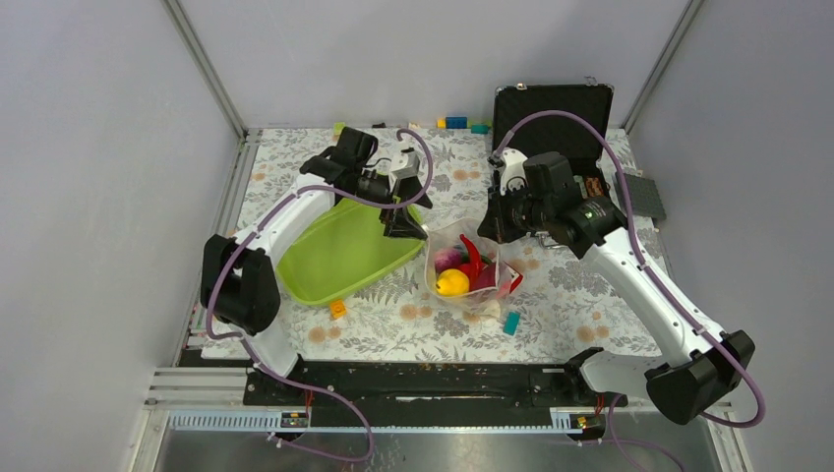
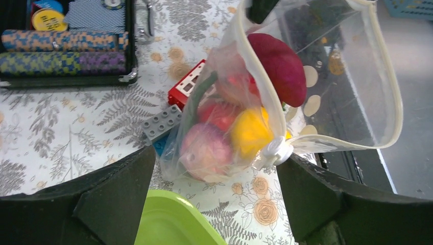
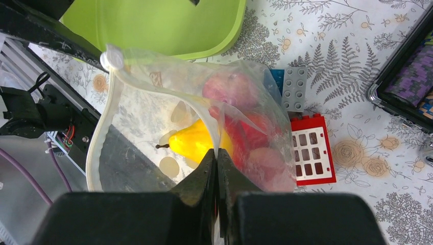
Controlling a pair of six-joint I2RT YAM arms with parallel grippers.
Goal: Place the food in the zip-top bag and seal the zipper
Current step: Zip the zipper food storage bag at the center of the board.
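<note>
Top view: the left arm [image 1: 293, 218] rises from its base at lower left and reaches toward frame centre, wrist bent so that the left gripper [image 1: 404, 218] points nearly sideways with its jaws spread wide. In the left wrist view its dark fingers [image 2: 102, 199] fill the two lower corners. The right arm [image 1: 644, 280] runs from lower right up to centre. The right gripper [image 1: 495, 224] has its jaws pressed together on the rim of the zip-top bag [image 3: 148, 102], meeting at bottom centre of its wrist view.
</note>
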